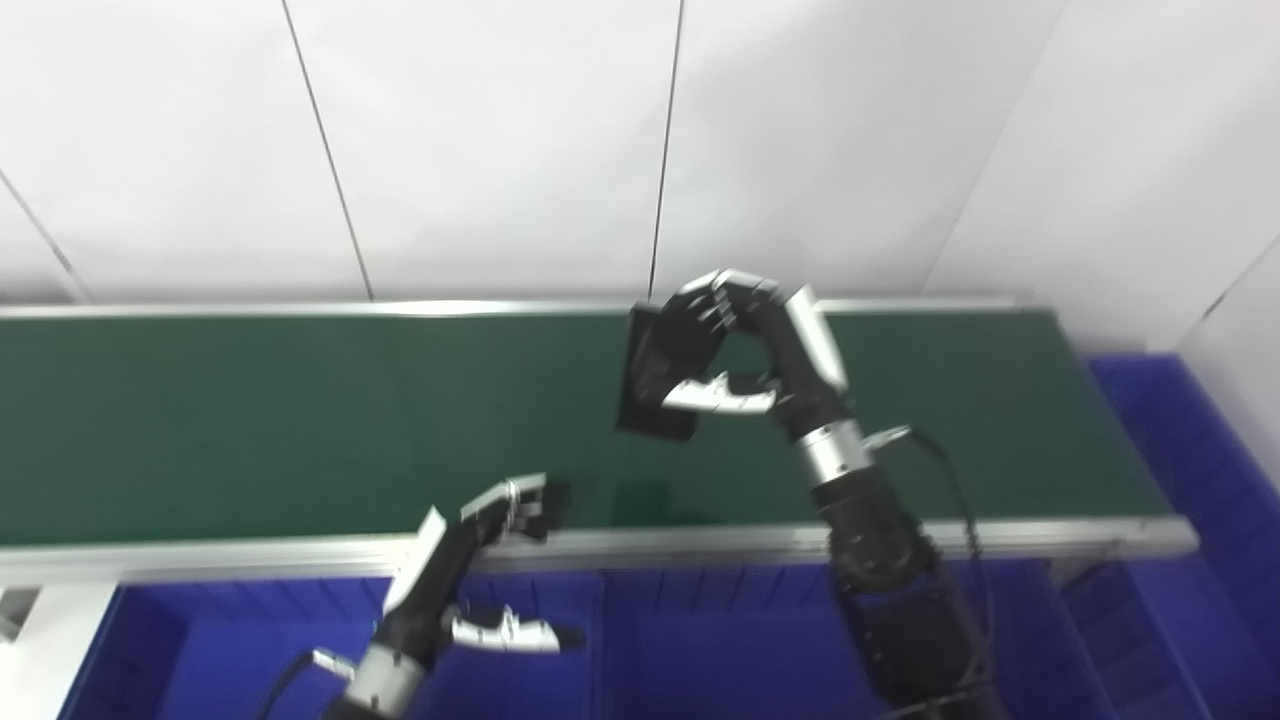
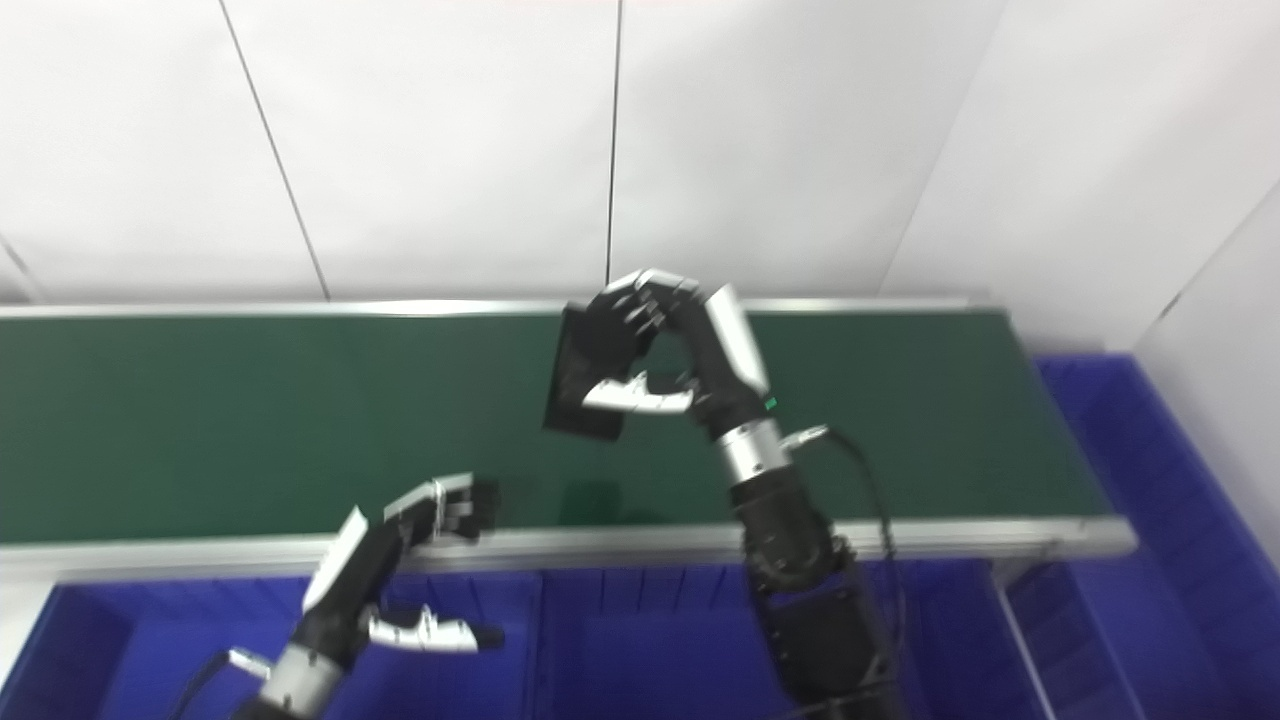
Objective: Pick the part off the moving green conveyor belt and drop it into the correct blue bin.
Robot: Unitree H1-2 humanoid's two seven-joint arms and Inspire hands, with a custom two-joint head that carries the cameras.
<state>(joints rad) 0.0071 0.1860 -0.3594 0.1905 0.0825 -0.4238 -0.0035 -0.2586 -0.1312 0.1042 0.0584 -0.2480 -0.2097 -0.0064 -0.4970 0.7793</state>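
A flat black rectangular part (image 1: 652, 375) is held upright above the green conveyor belt (image 1: 250, 420). My right hand (image 1: 745, 345) is shut on the part, fingers over its top edge and thumb against its lower face; it also shows in the right eye view (image 2: 665, 345). The part (image 2: 585, 375) hangs clear of the belt. My left hand (image 1: 470, 560) is open and empty, over the belt's near metal rail, its fingers (image 1: 520, 500) reaching the belt edge. Blue bins (image 1: 700, 640) lie below the rail.
A metal rail (image 1: 700, 540) runs along the belt's near edge. A bin divider (image 1: 605, 640) separates two front bins. Another blue bin (image 1: 1200, 470) sits past the belt's right end. A white panelled wall (image 1: 500, 140) stands behind the belt.
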